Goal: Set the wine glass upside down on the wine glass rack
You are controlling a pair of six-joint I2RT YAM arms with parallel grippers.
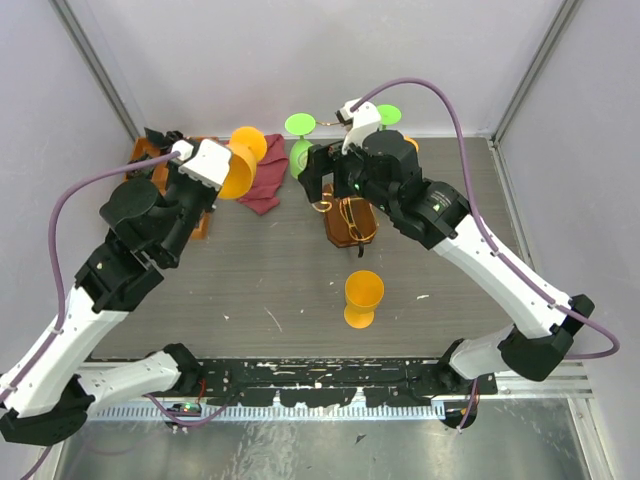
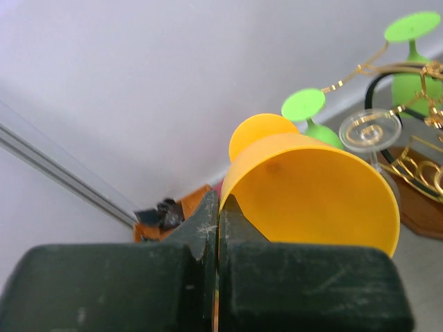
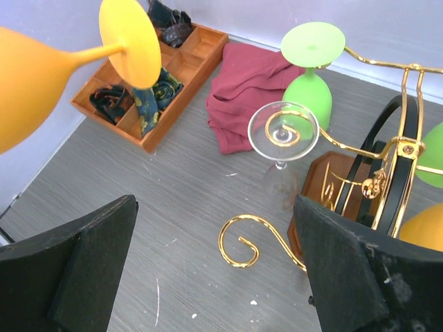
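Observation:
The wine glass rack [image 1: 352,222], gold wire on a brown wooden base [image 3: 325,181], stands mid-table. A clear wine glass [image 3: 282,133] hangs upside down from one gold scroll arm, and a green wine glass [image 3: 311,69] hangs behind it. My right gripper [image 3: 220,273] is open just in front of the clear glass, over an empty scroll arm [image 3: 250,242], with nothing between its fingers. My left gripper [image 2: 219,216] is shut on the rim of an orange wine glass [image 2: 311,187], held tilted in the air left of the rack [image 1: 242,160].
A compartmented wooden tray [image 3: 181,61] with rolled items sits at the back left, with a red cloth [image 3: 246,93] beside it. Another green glass [image 1: 386,116] hangs on the rack's far side. A second orange glass [image 1: 363,298] rests on the table in front of the rack.

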